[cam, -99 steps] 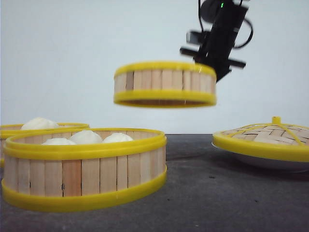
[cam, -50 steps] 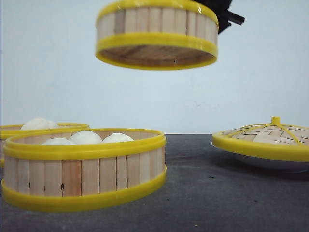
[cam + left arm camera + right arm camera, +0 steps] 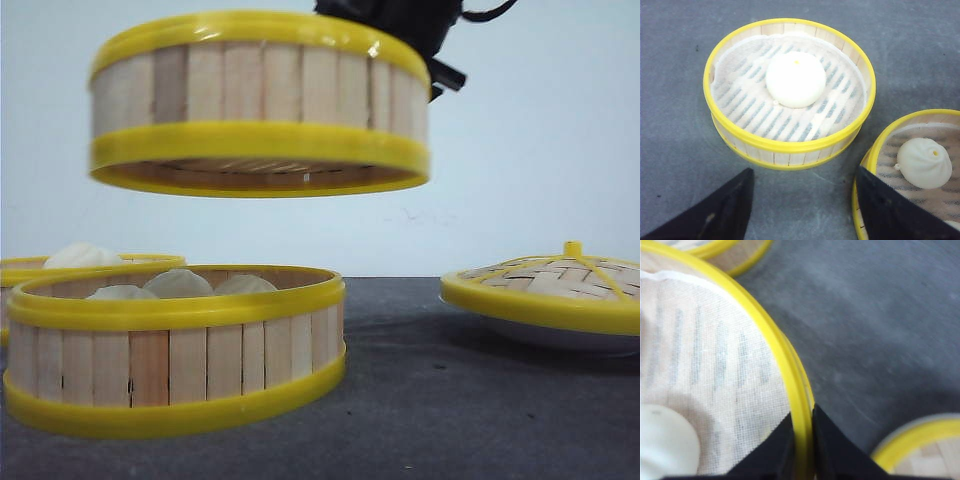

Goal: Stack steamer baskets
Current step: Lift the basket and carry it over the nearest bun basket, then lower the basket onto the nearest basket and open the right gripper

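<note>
Front view: a round steamer basket [image 3: 258,105] with pale wooden slats and yellow rims hangs in the air, high in the frame, carried by the right arm, whose dark body shows just behind the basket's top edge. Its slatted underside is visible from below. Beneath it, slightly lower left, a second basket [image 3: 175,345] sits on the dark grey table [image 3: 450,400] with white buns [image 3: 178,284] showing above its rim. Behind that, at the far left, the rim of a third basket [image 3: 30,268] peeks out with another bun on top. On the right, well apart, a domed woven lid [image 3: 555,285] with a yellow knob rests on a white plate [image 3: 545,335]. The fingers themselves are hidden here.

Left wrist view: this looks straight down on what the front camera only hints at. The far-left basket [image 3: 790,92] is lined with white cloth and holds a single bun [image 3: 795,80]. The nearer basket's edge [image 3: 910,165] shows beside it with one whole bun and the edge of a second visible. The left gripper [image 3: 802,205] hangs above the table with its two dark fingers spread wide, holding nothing.

Right wrist view: only here is the grasp clear. The right gripper [image 3: 801,442] pinches the yellow rim of the lifted basket [image 3: 715,375], one finger inside the wall, one outside. The cloth lining and part of a bun [image 3: 665,445] show inside. The picture is blurred.
</note>
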Controlling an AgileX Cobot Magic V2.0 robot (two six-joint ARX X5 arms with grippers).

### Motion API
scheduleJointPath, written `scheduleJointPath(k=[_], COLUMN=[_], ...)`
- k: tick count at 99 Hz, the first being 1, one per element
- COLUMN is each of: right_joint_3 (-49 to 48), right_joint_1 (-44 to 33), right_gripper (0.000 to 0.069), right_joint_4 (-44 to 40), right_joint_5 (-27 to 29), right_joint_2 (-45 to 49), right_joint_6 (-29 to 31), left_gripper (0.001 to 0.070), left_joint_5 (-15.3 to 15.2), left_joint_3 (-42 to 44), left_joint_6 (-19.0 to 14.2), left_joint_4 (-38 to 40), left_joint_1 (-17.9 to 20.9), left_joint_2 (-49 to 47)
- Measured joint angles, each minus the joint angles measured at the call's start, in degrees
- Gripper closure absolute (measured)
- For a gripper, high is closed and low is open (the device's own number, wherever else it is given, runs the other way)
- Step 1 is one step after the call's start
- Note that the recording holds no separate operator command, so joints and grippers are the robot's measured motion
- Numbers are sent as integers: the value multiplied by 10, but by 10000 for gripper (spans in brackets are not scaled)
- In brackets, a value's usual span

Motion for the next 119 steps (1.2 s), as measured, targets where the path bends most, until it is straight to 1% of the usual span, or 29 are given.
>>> scheduleJointPath(k=[14,28,63,76,89,119], right_joint_3=[-17,-18,-21,-21,-21,-21], right_joint_1=[26,43,50,48,52,53], right_gripper=[668,668,668,668,668,668], right_joint_4=[57,81,88,91,114,121], right_joint_5=[2,2,19,29,57,57], right_joint_2=[0,1,65,67,67,67], right_joint_6=[0,1,4,4,4,6], left_gripper=[322,322,322,322,322,322], left_joint_5=[0,0,0,0,0,0], left_joint_3=[0,0,0,0,0,0], left_joint_6=[0,0,0,0,0,0], left_joint_4=[0,0,0,-1,-1,0], left_joint_1=[0,0,0,0,0,0], left_joint_2=[0,0,0,0,0,0])
